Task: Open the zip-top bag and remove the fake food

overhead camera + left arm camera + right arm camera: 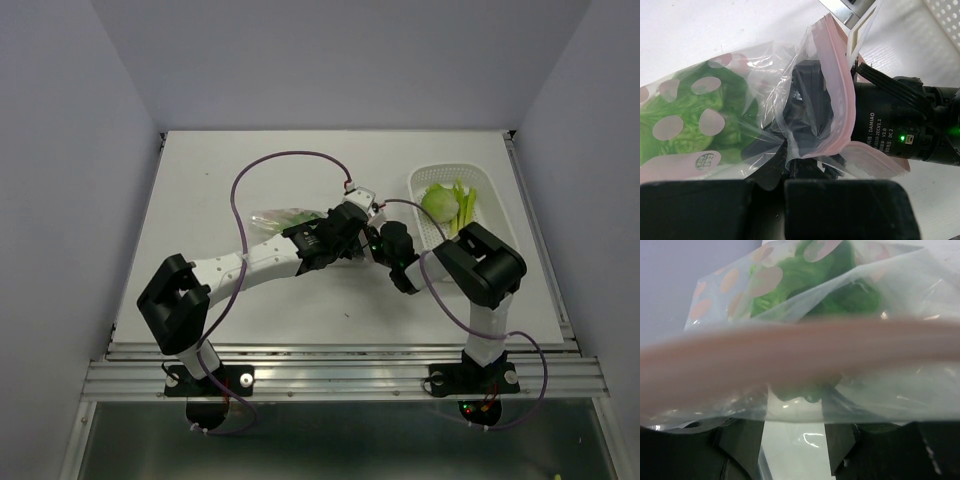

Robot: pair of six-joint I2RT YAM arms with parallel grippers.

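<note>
Plastic zip-top bag (pixel 765 100), motor (pixel 880 125) (DAMIAO)

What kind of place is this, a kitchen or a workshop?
Probably a robot test booth, not a kitchen: a left arm and right arm bolted to a metal rail at a white table, plain walls around, toy vegetables in a basket.

- A robotics lab cell is showing: plain grey panels (pixel 60 200) are enclosing a white bench (pixel 250 170) on three sides.
- The left arm (pixel 260 262) and right arm (pixel 490 265) are standing bolted to an aluminium rail (pixel 340 378) along the bench's near edge.
- Purple cables (pixel 236 200) are looping over the bench.
</note>
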